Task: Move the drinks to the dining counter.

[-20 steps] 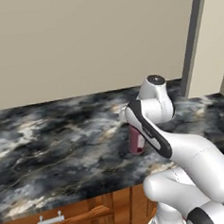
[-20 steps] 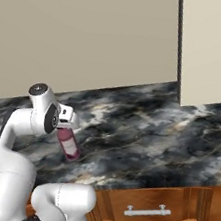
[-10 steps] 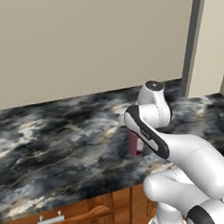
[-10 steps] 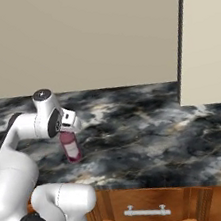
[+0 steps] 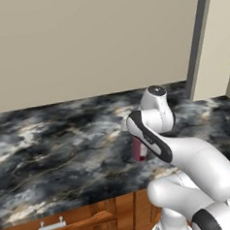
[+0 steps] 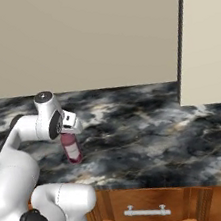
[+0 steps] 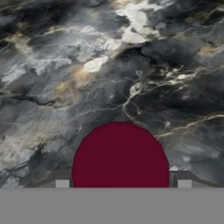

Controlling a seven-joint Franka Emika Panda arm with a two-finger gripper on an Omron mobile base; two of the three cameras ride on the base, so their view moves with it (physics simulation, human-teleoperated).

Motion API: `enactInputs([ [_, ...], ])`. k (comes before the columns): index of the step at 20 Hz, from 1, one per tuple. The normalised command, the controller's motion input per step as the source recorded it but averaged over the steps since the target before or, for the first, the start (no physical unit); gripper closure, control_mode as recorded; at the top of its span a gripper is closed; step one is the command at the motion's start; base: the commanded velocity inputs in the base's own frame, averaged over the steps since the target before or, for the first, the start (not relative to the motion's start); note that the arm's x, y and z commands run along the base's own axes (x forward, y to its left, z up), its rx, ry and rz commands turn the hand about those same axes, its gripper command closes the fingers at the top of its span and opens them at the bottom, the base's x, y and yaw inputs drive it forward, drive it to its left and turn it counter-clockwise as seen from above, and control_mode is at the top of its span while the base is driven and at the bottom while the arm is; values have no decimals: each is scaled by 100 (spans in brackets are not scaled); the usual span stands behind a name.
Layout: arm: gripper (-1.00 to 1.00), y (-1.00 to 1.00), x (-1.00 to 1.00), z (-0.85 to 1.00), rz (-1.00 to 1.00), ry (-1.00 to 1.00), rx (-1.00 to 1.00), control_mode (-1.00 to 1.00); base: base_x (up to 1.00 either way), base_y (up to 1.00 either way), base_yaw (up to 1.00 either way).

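Observation:
The maroon-pink bottle (image 6: 72, 150) with a white label stands upright under my hand, over the front part of the black-and-grey marbled dining counter (image 6: 152, 136). My gripper (image 6: 66, 135) is shut on its neck. From the left base view the bottle (image 5: 138, 150) peeks out behind my forearm, above the counter (image 5: 51, 150). In the hand view its dark red cap (image 7: 120, 155) sits between the fingertips of my gripper (image 7: 122, 183), with marbled stone (image 7: 87, 65) beyond. The bottle's base is close to the stone; whether it touches I cannot tell.
Brown wooden drawers with silver bar handles (image 6: 143, 211) run under the counter's front edge, one handle (image 5: 52, 226) at the lower left. A beige wall backs the counter, and a pale pillar (image 6: 200, 42) stands on its right end.
The hand and the bottle have sunk slightly toward the counter and drifted a little toward its front edge. The grip has not changed.

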Motion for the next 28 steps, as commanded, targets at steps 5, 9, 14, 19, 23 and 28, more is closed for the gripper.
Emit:
enactInputs([
  [5, 100, 0, 0, -23, 0, 0, -1, -100, 0, 0, 0],
  [9, -100, 1, 0, -23, 0, 0, -1, -100, 0, 0, 0],
  [14, -100, 0, 0, -1, 0, 0, 0, -100, 0, 0, 0],
  [19, -100, 0, 0, 0, 0, 0, 0, -100, 0, 0, 0],
  [23, -100, 0, -3, 22, 0, -2, 0, -100, 0, 0, 0],
  [28, -100, 0, -18, 75, 0, -13, 0, -100, 0, 0, 0],
])
